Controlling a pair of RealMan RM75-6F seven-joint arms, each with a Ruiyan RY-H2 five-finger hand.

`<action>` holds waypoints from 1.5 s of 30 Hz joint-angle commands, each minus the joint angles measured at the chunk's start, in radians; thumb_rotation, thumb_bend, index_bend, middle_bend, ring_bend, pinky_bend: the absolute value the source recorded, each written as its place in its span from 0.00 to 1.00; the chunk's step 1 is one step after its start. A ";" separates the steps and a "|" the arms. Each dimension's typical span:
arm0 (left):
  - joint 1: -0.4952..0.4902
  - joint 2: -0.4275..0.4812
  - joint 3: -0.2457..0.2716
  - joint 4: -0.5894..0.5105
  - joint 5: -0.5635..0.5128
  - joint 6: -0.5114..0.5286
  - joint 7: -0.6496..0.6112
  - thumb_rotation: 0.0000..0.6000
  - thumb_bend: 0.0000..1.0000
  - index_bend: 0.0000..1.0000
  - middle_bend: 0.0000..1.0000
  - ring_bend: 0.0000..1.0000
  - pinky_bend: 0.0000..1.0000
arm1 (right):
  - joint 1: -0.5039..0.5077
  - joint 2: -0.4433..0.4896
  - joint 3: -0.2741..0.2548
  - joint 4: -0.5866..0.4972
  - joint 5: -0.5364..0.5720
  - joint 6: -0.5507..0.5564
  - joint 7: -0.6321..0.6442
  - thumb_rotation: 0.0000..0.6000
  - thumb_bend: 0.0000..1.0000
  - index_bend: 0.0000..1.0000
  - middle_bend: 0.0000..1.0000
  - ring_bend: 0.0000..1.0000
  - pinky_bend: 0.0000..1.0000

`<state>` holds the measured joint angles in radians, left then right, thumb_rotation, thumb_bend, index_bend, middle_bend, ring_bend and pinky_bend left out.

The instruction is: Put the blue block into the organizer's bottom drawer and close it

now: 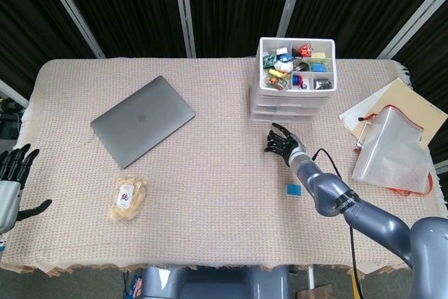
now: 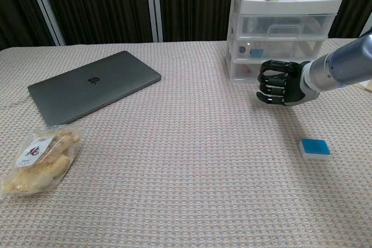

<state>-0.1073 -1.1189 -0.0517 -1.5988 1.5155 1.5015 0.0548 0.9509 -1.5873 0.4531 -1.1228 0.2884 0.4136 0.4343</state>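
Block (image 2: pixel 314 147) on cloth, apart from empty, loosely curled right-hand fingers (image 2: pixel 271 85) nr organizer (image 2: pixel 283 24).

A table (image 1: pixel 224 229) covered with a beige woven cloth carries a closed grey laptop (image 1: pixel 142 120), a bag of snacks (image 1: pixel 129 197) and a small blue block (image 1: pixel 293 189). A white drawer organizer (image 1: pixel 294 85) stands near the far edge. Papers with a clear zip pouch (image 1: pixel 392 146) lie at the right end.
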 commanded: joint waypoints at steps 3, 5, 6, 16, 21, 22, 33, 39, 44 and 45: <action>0.000 0.003 0.001 -0.004 -0.003 -0.004 -0.001 1.00 0.14 0.00 0.00 0.00 0.00 | 0.024 -0.029 -0.011 0.064 0.031 -0.021 -0.009 1.00 0.49 0.16 0.71 0.67 0.60; 0.000 0.005 0.001 -0.006 -0.007 -0.008 -0.003 1.00 0.14 0.00 0.00 0.00 0.00 | 0.030 -0.036 -0.015 0.081 0.040 -0.026 -0.014 1.00 0.49 0.16 0.71 0.67 0.60; 0.000 0.006 0.001 -0.008 -0.010 -0.010 -0.005 1.00 0.14 0.00 0.00 0.00 0.00 | 0.033 -0.039 -0.016 0.090 0.046 -0.031 -0.017 1.00 0.49 0.16 0.71 0.67 0.60; -0.005 0.015 0.006 -0.018 -0.015 -0.028 -0.007 1.00 0.14 0.00 0.00 0.00 0.00 | 0.051 -0.072 -0.010 0.163 0.080 -0.049 -0.021 1.00 0.49 0.16 0.71 0.66 0.60; -0.007 0.020 0.008 -0.022 -0.019 -0.038 -0.013 1.00 0.14 0.00 0.00 0.00 0.00 | 0.056 -0.091 0.006 0.198 0.080 -0.055 -0.019 1.00 0.49 0.16 0.71 0.66 0.60; -0.008 0.022 0.008 -0.023 -0.020 -0.041 -0.015 1.00 0.14 0.00 0.00 0.00 0.00 | 0.056 -0.096 0.010 0.204 0.077 -0.052 -0.018 1.00 0.49 0.16 0.71 0.66 0.60; -0.012 0.032 0.013 -0.034 -0.029 -0.062 -0.023 1.00 0.14 0.00 0.00 0.00 0.00 | 0.060 -0.131 0.048 0.256 0.084 -0.044 -0.007 1.00 0.50 0.17 0.71 0.66 0.60; -0.015 0.038 0.017 -0.044 -0.031 -0.074 -0.030 1.00 0.14 0.00 0.00 0.00 0.00 | 0.047 -0.134 0.070 0.250 0.092 0.007 -0.016 1.00 0.50 0.17 0.71 0.65 0.60; -0.016 0.039 0.017 -0.047 -0.028 -0.073 -0.028 1.00 0.14 0.00 0.00 0.00 0.00 | 0.037 -0.131 0.083 0.247 0.097 -0.002 -0.030 1.00 0.50 0.17 0.71 0.65 0.60; -0.016 0.039 0.018 -0.047 -0.029 -0.074 -0.028 1.00 0.14 0.00 0.00 0.00 0.00 | 0.036 -0.131 0.086 0.245 0.098 -0.008 -0.033 1.00 0.50 0.17 0.71 0.65 0.60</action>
<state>-0.1233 -1.0794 -0.0340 -1.6457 1.4870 1.4271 0.0272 0.9883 -1.7189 0.5369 -0.8764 0.3850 0.4091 0.4038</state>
